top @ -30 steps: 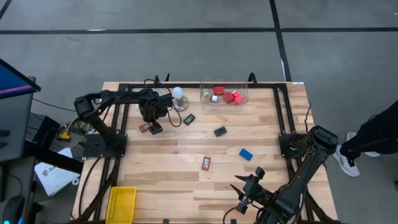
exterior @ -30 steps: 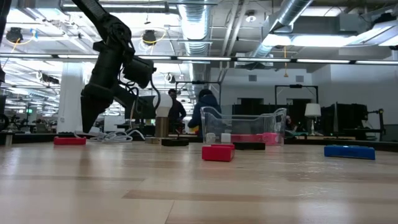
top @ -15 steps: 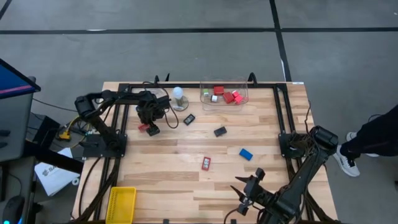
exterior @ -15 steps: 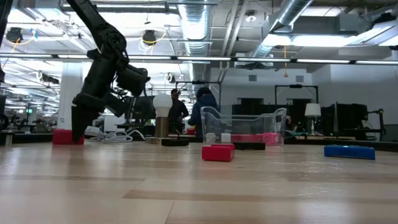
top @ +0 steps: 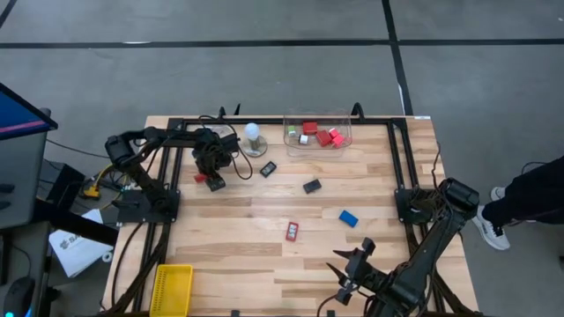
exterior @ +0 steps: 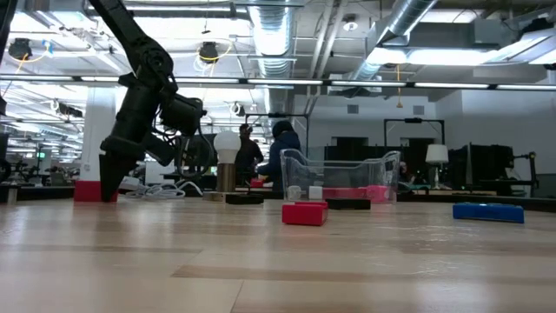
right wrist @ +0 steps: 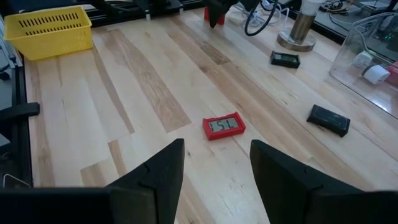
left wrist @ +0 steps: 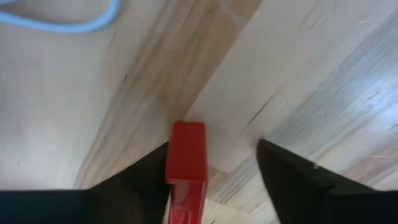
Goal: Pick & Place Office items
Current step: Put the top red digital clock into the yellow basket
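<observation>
My left gripper [top: 208,179] stands at the table's far left, pointing down, its fingertips on the wood. It is open around a red block [left wrist: 186,152], one of the office items. The block is close against one finger, and the other finger [left wrist: 292,174] stands a gap away. In the low view the block [exterior: 87,191] shows just behind the fingertips. My right gripper [top: 348,275] waits open above the near right edge. It faces a red block with a display [right wrist: 224,126]. My left gripper comes from above, pointing down. One finger [left wrist: 149,174] lies along the red block's long side [left wrist: 171,155]; whether they touch I cannot tell. The other finger is clear of it. The block rests on the table.
A clear bin [top: 318,139] at the far edge holds red, white and green blocks. Two black blocks [top: 268,168] [top: 312,186], a blue one [top: 349,217] and a red one [top: 292,231] lie mid-table. A bulb [top: 253,135] and a coiled cable stand beside the left gripper. A yellow basket [top: 173,289] sits near left.
My left gripper has sunk to the table and shifted a little toward the left edge, coming down around the red block. In the low view the block now shows taller and narrower than a second ago.
</observation>
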Controlling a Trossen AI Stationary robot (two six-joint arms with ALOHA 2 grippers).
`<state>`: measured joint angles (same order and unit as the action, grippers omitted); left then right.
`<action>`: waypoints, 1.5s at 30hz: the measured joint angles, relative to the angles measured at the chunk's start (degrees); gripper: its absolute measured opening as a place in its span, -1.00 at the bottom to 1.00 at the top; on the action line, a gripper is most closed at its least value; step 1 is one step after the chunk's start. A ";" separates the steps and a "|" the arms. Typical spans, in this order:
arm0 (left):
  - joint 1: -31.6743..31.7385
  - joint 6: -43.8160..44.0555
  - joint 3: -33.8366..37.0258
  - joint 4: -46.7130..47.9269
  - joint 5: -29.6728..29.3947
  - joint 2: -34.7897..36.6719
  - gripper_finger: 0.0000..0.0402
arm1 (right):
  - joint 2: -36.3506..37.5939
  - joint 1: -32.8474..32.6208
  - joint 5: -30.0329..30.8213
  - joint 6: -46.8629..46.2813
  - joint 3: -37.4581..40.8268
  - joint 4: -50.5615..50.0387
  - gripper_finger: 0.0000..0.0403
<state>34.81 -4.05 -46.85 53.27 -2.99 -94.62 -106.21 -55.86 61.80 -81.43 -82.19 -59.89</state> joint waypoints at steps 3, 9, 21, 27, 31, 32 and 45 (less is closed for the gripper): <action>-0.04 -0.04 0.00 -0.30 -1.13 0.06 -0.26 | 0.00 0.00 0.00 -0.02 0.00 0.14 -0.12; -0.07 -0.03 -0.04 -0.29 -1.60 0.15 -0.75 | 0.00 0.00 0.00 -0.01 0.00 0.23 -0.12; -11.68 1.93 0.09 0.03 15.07 9.86 -0.74 | 0.00 0.04 0.02 0.26 0.00 0.36 -0.12; -26.93 12.52 0.04 -0.95 18.20 18.22 -0.74 | 0.00 0.09 0.04 0.42 0.00 0.41 -0.12; -38.76 22.51 0.02 -2.50 18.47 22.33 -0.74 | -0.02 0.13 0.24 0.42 0.02 0.45 -0.12; -41.79 25.16 0.04 -3.17 18.49 23.09 -0.74 | -0.02 0.13 0.26 0.42 0.02 0.47 -0.12; -71.82 56.35 0.02 -10.84 14.10 24.78 -0.74 | -0.02 0.48 1.29 0.42 0.02 1.30 -0.12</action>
<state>-37.01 52.29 -46.83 42.43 11.11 -69.84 -106.24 -55.37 63.09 -81.01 -82.17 -58.60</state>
